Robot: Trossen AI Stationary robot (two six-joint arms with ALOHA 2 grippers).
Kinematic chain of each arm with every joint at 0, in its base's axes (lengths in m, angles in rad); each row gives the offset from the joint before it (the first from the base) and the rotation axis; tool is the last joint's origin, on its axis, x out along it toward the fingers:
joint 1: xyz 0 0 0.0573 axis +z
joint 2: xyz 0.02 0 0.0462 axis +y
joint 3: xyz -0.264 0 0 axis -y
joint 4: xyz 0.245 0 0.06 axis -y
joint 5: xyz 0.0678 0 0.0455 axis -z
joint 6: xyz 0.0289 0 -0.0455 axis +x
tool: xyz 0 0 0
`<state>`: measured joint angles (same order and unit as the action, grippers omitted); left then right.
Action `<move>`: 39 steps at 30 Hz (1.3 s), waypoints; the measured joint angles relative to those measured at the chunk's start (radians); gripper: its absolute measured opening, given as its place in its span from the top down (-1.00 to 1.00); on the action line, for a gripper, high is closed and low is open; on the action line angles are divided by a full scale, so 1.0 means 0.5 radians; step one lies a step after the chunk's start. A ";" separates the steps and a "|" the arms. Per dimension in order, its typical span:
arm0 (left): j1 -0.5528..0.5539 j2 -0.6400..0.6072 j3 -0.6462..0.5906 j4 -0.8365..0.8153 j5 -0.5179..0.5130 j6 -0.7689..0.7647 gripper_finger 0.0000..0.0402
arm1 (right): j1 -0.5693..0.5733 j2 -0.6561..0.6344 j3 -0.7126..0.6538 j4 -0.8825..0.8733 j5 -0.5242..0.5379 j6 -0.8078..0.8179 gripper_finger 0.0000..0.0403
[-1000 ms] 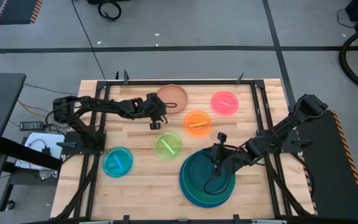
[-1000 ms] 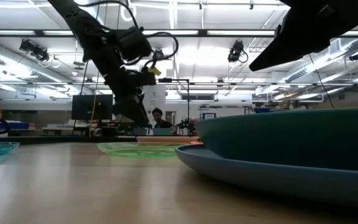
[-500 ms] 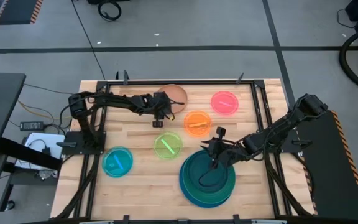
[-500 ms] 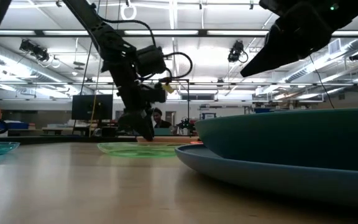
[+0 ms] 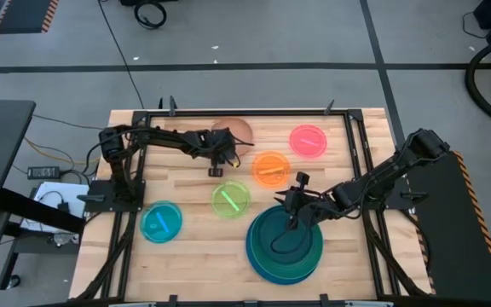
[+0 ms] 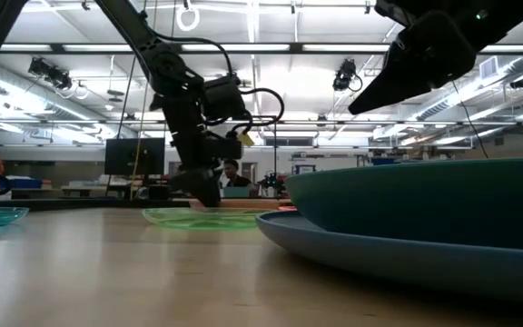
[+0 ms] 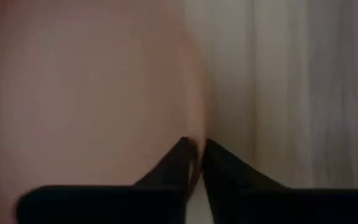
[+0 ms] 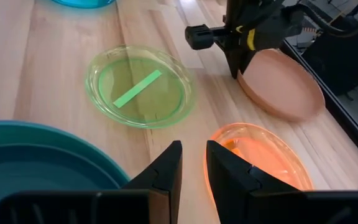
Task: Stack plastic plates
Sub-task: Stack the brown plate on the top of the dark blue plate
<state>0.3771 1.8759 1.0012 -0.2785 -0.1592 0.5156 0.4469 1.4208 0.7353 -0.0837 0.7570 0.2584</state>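
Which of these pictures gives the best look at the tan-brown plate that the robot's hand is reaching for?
The right wrist view: the tan-brown plate shows nearly whole, with the left hand at its rim. From above, the arm covers part of the plate. The left wrist view shows only a blurred close-up. In the low view I cannot make it out.

Bright overhead light; left wrist view wholly blurred.

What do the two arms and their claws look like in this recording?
Both arms are dark, slender and jointed, with black cables looping along them. The left claw has a small yellow marking on its black body; the right claw ends in two flat, tapered black fingers.
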 joint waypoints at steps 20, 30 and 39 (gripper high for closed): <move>-0.567 -0.267 -0.020 -0.161 -0.539 -0.017 0.94 | -0.002 -0.056 0.000 -0.380 0.071 0.111 0.59; -0.944 -0.296 -0.016 -0.183 -0.581 -0.252 0.94 | 0.016 -0.267 0.000 -0.610 0.008 0.175 0.59; -1.257 -0.296 0.069 -0.324 -0.474 -0.545 0.94 | -0.012 -0.266 0.000 -0.465 -0.516 0.164 0.58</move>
<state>-0.2513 1.7279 1.0357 -0.4405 -0.3964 0.2431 0.4408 1.2881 0.7353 -0.3164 0.4991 0.3402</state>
